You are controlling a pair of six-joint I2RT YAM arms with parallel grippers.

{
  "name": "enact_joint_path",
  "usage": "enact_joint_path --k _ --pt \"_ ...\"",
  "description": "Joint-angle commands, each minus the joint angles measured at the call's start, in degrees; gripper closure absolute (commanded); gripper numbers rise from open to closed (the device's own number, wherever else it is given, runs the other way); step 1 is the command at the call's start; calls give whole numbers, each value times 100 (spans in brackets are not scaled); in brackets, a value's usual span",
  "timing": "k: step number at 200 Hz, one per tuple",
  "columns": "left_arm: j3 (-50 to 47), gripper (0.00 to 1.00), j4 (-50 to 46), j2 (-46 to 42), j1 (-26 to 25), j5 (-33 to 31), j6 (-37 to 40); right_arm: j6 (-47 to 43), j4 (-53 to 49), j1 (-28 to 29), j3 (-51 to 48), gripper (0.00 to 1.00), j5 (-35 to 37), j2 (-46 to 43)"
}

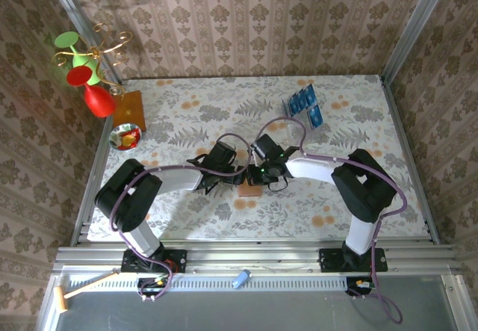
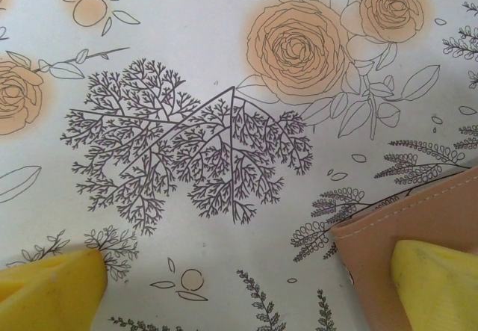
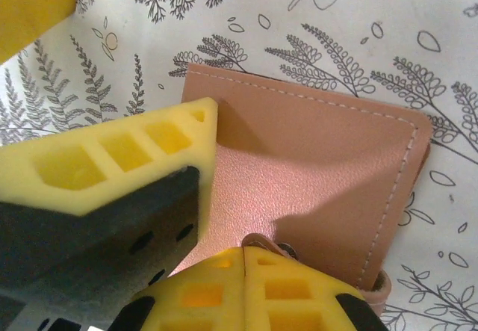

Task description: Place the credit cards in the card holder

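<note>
Lies flat and closed mid-table on the flowered tablecloth [image 1: 224,220], between both pincers: the card holder [image 3: 321,174], salmon, leather-like, with pale stitching along rounded corners and a snap tab. Left gripper [image 2: 246,271] spread wide, one yellow finger [image 2: 437,286] over a corner of it. Right gripper [image 3: 245,260] pressed together, hollow-celled tips touching the tab; cannot tell whether pinching it. Well apart, far right: the credit cards [image 1: 302,101], bright blue, upright in a clear rack [image 1: 317,120], markings too small to read. Far left: wooden board [image 1: 128,109], red and green goblets [image 1: 95,96].
</note>
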Motion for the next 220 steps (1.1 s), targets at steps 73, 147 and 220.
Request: enact_joint_path --k 73,147,220 --pt "-126 0 -95 191 46 380 35 1097 1156 -776 -1314 100 -790 470" --pt "-332 0 -238 -640 2 493 -27 1121 1098 -789 -1243 100 -846 412" --pt "-623 0 107 -214 -291 349 -158 1075 838 -789 -972 100 -941 156"
